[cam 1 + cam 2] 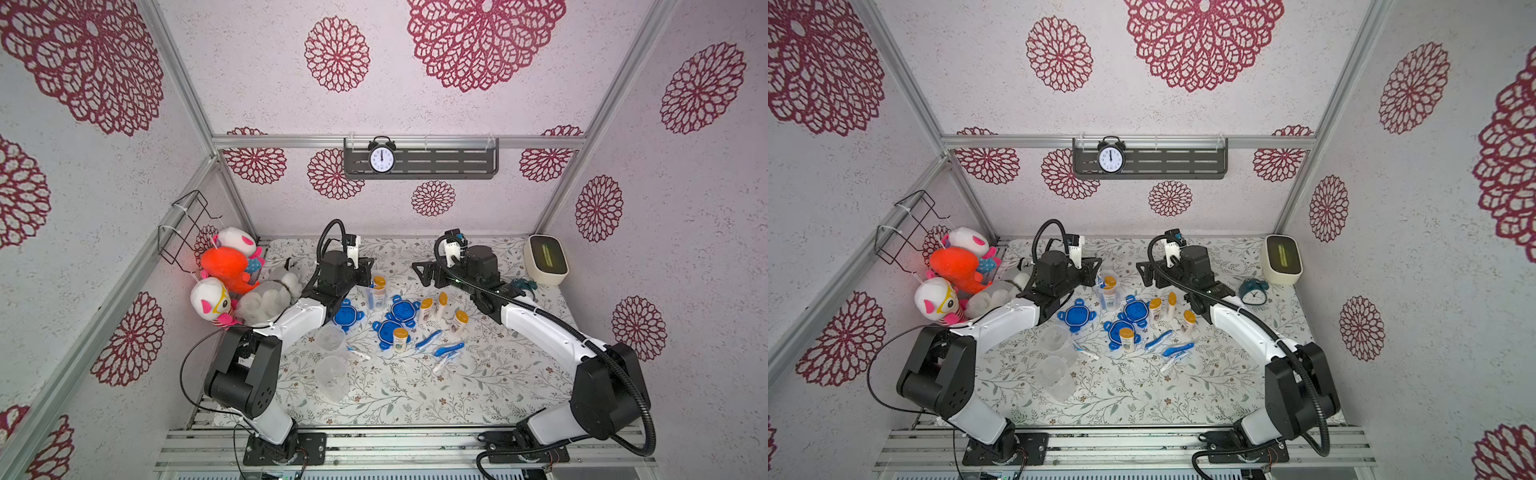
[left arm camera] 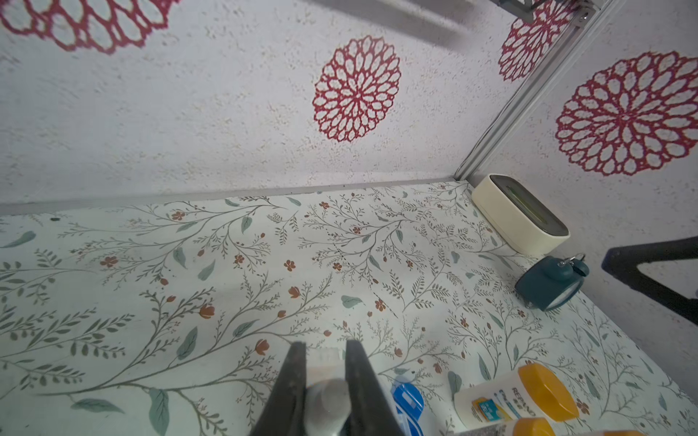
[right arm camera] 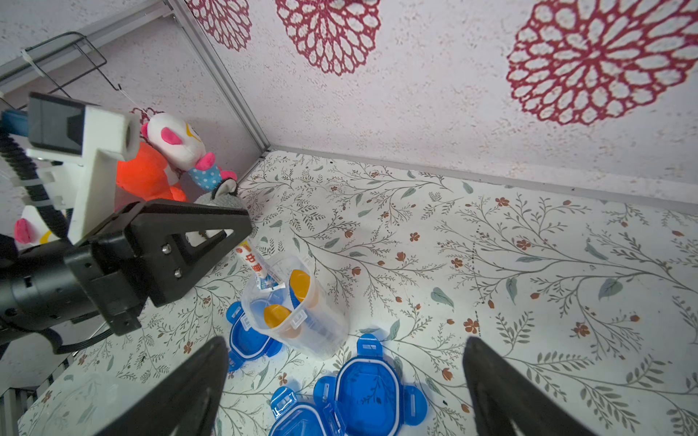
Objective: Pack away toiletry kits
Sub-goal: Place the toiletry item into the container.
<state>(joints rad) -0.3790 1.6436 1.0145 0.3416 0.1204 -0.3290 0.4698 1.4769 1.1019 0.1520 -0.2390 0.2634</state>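
While the left gripper (image 2: 325,349) pinches a toothpaste tube (image 3: 254,262) between narrowly set jaws, the tube's lower end reaches into the mouth of a clear cup (image 3: 321,336). This cup stands near the middle of the tabletop (image 1: 415,399), toward the back edge. Two orange-capped bottles (image 3: 300,283) stand inside it. The right gripper (image 3: 345,339) hangs near the cup, jaws spread wide, nothing between them. Three blue lids (image 1: 404,309) lie flat around the cup. Four loose bottles (image 1: 426,309) stand among the lids and toward the right edge. Two toothbrushes (image 1: 429,338) and two loose tubes (image 1: 359,354) lie closer to the front edge. Two empty cups (image 1: 331,338) stand toward the front left. Plush toys (image 1: 226,266) fill the back left corner.
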